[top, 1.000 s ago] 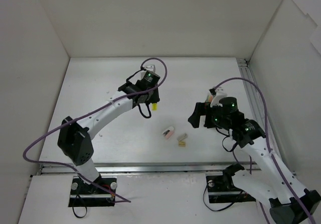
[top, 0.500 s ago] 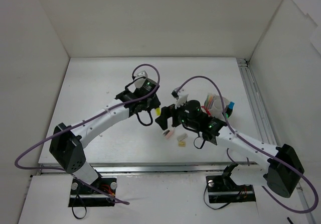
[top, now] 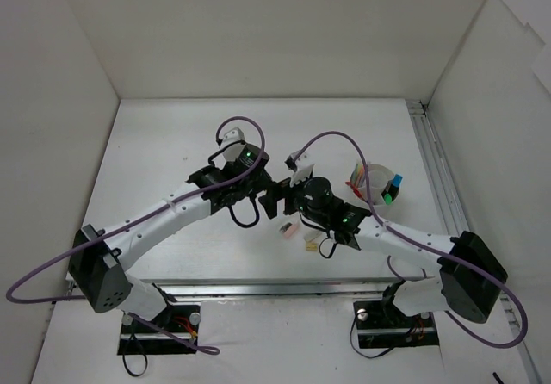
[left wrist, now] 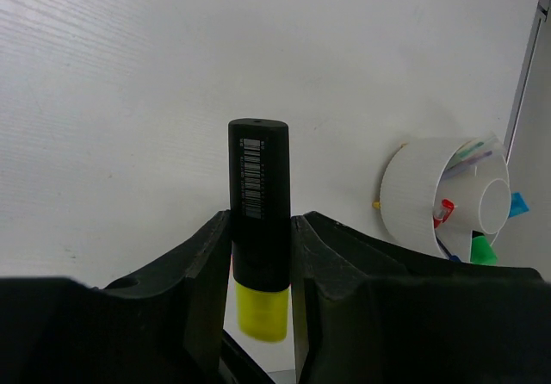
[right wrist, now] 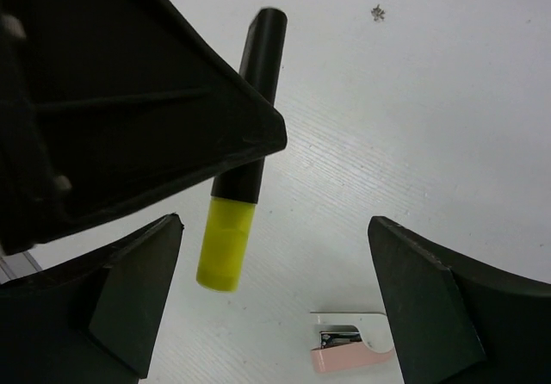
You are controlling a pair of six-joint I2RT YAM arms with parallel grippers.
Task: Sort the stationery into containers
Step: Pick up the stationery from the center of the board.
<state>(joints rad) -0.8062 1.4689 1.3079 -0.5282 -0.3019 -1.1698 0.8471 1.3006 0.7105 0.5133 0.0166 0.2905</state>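
With the left hand (left wrist: 261,248) pinching the highlighter (left wrist: 258,177) above the middle of the bench (top: 155,143), the wide-open right hand (right wrist: 277,272) should straddle its yellow end squarely before closing, then carry it to the tub (left wrist: 411,196).

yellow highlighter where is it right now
Left wrist view: the highlighter is clamped in the left gripper, with the tub to its right. In the right wrist view it hangs up-left of the pink eraser.
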